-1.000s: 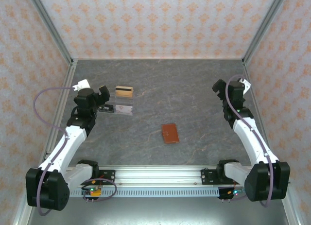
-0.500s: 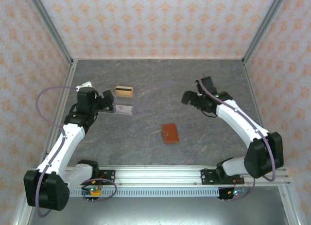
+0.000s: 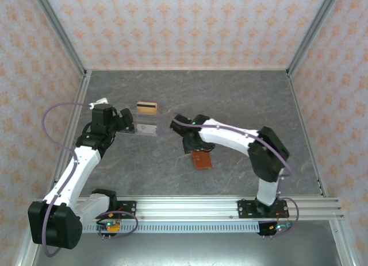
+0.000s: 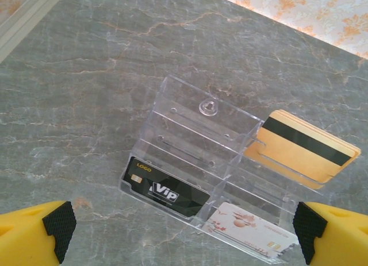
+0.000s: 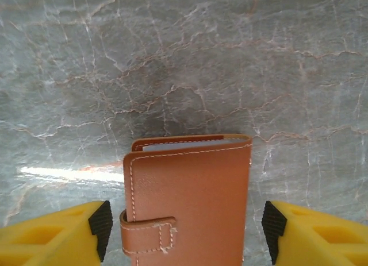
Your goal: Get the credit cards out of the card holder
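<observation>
- The right claw (image 5: 185, 224) stands partly open. It has one yellow finger on each side of the small reddish-brown leather card holder (image 5: 190, 191), neither pad touches it, and it holds nothing.
- The card holder lies flat on the grey marbled table (image 5: 172, 59), folded shut with its strap tab across the edge. Whether any card is inside cannot be told.
- The left claw (image 4: 184, 224), spread wide and empty, hovers well to the left of the card holder, above a clear acrylic stand (image 4: 190, 122).
- In that stand sit tan-gold credit cards with a dark stripe (image 4: 302, 154), a pale white card (image 4: 250, 231) and a black card (image 4: 168, 188).
- The step looks like gripping the shut holder. Next, the claw would need to close squarely on its sides, then the strap must be freed and the fold opened before any card can be drawn out.
</observation>
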Available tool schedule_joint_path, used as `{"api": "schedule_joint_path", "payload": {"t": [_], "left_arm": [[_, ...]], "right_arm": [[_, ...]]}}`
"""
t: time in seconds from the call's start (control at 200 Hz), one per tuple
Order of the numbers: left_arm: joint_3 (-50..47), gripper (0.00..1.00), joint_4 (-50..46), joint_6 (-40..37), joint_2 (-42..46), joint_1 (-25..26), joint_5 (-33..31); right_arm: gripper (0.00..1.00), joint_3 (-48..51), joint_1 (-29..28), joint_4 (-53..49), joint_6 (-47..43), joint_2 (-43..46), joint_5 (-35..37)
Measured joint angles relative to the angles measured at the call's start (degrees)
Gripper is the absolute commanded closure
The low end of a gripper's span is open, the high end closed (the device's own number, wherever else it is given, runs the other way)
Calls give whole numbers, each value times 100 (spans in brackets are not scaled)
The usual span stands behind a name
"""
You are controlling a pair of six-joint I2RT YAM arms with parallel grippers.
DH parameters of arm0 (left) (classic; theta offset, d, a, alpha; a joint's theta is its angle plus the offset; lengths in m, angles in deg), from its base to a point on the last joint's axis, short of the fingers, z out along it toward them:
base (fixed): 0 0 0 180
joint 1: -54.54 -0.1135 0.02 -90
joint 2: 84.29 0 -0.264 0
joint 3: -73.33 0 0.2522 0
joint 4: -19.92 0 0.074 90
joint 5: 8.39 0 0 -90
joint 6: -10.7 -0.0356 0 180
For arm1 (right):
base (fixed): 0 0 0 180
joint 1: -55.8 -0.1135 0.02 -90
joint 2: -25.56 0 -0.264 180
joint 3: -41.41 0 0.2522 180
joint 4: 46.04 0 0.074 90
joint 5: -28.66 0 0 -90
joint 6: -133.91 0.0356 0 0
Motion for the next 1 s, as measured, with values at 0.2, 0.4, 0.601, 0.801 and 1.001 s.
{"api": "schedule_joint_path", "payload": {"t": [0.2,0.4,0.601,0.801,1.001], "left_arm": [[59,0,-131,-55,-13,0,-221],[195,0,-249,-74,-48,0,-393],[208,0,-363,-72,-50,0,-446],[212,0,-391,-72,-50,0,-446],[214,0,-413,-70,-111,0,-446]], "right_arm": [[34,-695,-734,-654,234,-876,713],[41,-811,-929,-968,376,-1115,1029],[44,-881,-918,-1093,407,-1333,1163],[54,-901,-918,-1095,400,-1519,1200],[71,-901,-918,-1095,428,-1530,1233]]}}
